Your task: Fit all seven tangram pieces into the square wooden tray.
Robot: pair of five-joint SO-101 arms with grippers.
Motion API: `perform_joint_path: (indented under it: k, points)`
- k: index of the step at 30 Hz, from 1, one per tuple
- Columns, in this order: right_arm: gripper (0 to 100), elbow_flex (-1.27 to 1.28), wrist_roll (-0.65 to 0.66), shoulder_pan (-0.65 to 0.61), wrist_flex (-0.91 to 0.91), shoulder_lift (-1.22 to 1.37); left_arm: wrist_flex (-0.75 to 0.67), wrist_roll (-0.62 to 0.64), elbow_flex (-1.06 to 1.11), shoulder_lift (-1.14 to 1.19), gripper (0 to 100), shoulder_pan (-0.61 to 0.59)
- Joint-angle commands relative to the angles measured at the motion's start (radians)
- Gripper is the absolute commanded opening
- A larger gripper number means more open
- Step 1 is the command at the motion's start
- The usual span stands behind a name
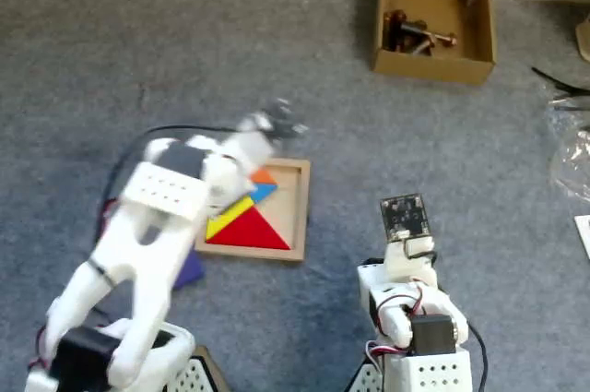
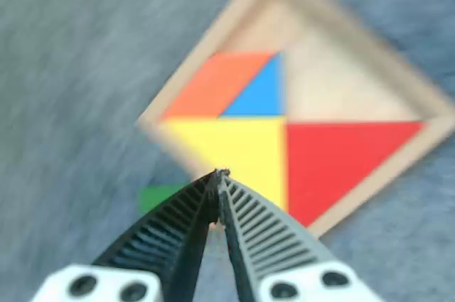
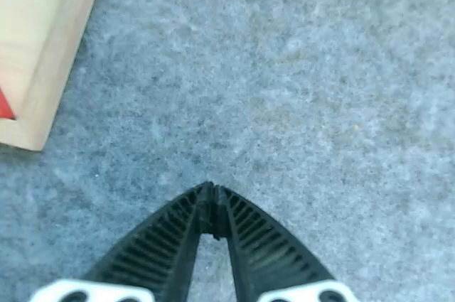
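Observation:
The square wooden tray (image 1: 297,212) lies on the grey carpet and holds an orange piece (image 2: 217,82), a blue triangle (image 2: 261,96), a yellow triangle (image 2: 242,149) and a red triangle (image 2: 334,156). The rest of its floor (image 2: 334,82) is bare wood. A green piece (image 2: 158,196) lies on the carpet just outside the tray's edge, and a purple piece (image 1: 190,272) peeks out beneath the left arm (image 1: 157,217). My left gripper (image 2: 220,174) is shut and holds nothing, hovering over the tray's edge near the yellow triangle. My right gripper (image 3: 212,190) is shut over bare carpet, with the tray's corner (image 3: 43,74) off to its side.
A cardboard box (image 1: 433,60) with small objects stands at the back right. A plastic bag (image 1: 572,157) and black cables lie at the right edge. The right arm (image 1: 415,318) sits folded near the front. Open carpet lies between the tray and the box.

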Motion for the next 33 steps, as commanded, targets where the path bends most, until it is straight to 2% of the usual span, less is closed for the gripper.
perform_joint_path:
  k: [1, 11, 14, 19, 24, 28, 33]
  points:
    - [0.5, 0.117, -0.008, -0.01, -0.018, -0.008, 0.005, 0.008, 0.005, -0.082, 1, -0.15]
    - [0.5, 0.117, -0.008, -0.01, -0.018, -0.008, 0.006, 0.005, 0.096, -0.045, 1, -0.463]
    - [0.5, 0.117, -0.008, -0.01, -0.018, -0.008, 0.037, 0.002, 0.136, -0.038, 4, -0.507]
    - [0.5, 0.117, -0.008, -0.01, -0.018, -0.008, 0.204, 0.003, 0.117, -0.039, 18, -0.484]
    - [0.5, 0.117, -0.008, -0.01, -0.018, -0.008, 0.288, 0.009, 0.117, -0.039, 19, -0.43]
    - [0.5, 0.117, -0.008, -0.01, -0.018, -0.008, 0.359, 0.094, 0.111, -0.039, 20, -0.352]
    - [0.5, 0.117, -0.008, -0.01, -0.018, -0.008, 0.368, 0.175, 0.117, -0.036, 26, -0.231]
